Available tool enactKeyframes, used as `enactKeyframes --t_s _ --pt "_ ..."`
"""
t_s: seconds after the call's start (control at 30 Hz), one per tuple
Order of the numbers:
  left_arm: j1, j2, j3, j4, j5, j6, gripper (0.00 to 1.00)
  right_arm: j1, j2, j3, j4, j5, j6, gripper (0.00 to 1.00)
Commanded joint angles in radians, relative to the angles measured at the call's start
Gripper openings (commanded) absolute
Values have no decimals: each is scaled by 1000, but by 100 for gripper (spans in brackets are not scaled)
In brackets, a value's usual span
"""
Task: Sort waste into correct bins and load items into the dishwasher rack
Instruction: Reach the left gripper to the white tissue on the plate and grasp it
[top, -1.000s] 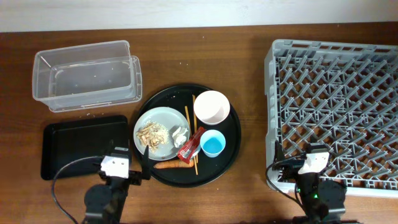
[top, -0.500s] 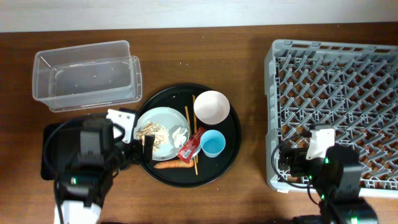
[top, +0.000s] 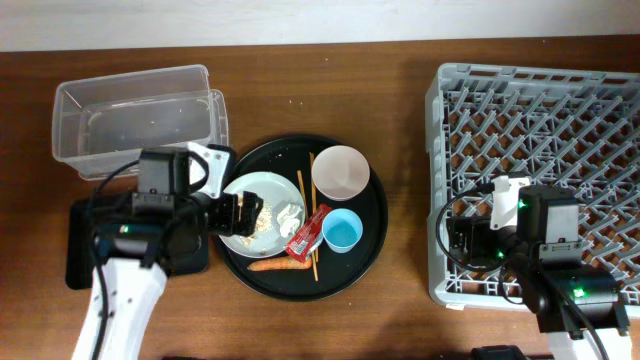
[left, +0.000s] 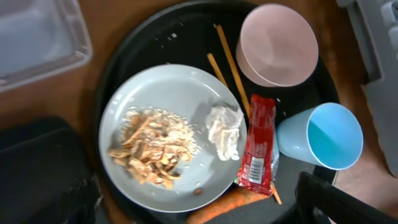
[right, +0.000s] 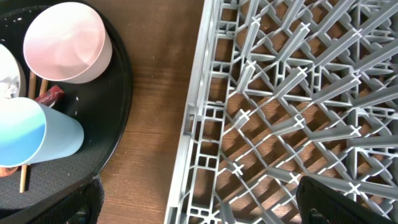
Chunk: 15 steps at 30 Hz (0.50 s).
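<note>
My left gripper (top: 238, 213) (left: 199, 208) is open and empty, hovering over the grey-green plate (top: 268, 190) (left: 168, 93). The plate holds beige food scraps (left: 152, 149) and a white tissue (top: 290, 215) (left: 225, 129). Next to it on the round black tray (top: 370, 235) lie a red wrapper (top: 308, 232) (left: 258, 146), a carrot (top: 275, 266) (left: 217, 210), chopsticks (top: 301, 190) (left: 227, 59), a white bowl (top: 340, 172) (left: 278, 43) and a blue cup (top: 342, 231) (left: 320, 135). My right gripper (top: 462, 243) (right: 199, 205) is open and empty over the left edge of the rack (top: 540, 130) (right: 298, 93).
The clear tub (top: 140, 120) stands at the back left. The shallow black rectangular tray (top: 80, 245) lies in front of it, partly under my left arm. Bare wood table (top: 405, 150) separates the round tray from the rack.
My left arm has swung up from the front edge and now hangs over the plate. My right arm has risen a little, still over the rack's left edge. Nothing was picked up.
</note>
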Motion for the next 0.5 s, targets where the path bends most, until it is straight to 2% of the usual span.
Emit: enactKeyframes --t_s 0.0,0.17,0.3,0.33,0.47 --pt "-44 120 18 18 48 -6 99 7 1 21 0 -9 11 98" --pt "-129 294 18 71 47 -5 98 7 1 21 0 -8 11 98" --pt "-161 402 18 99 47 -6 89 7 1 21 0 -8 11 98" --pt "-166 427 18 103 47 -6 84 7 1 21 0 -8 11 98" --pt "-173 480 18 122 47 -5 79 7 1 21 0 -9 11 98"
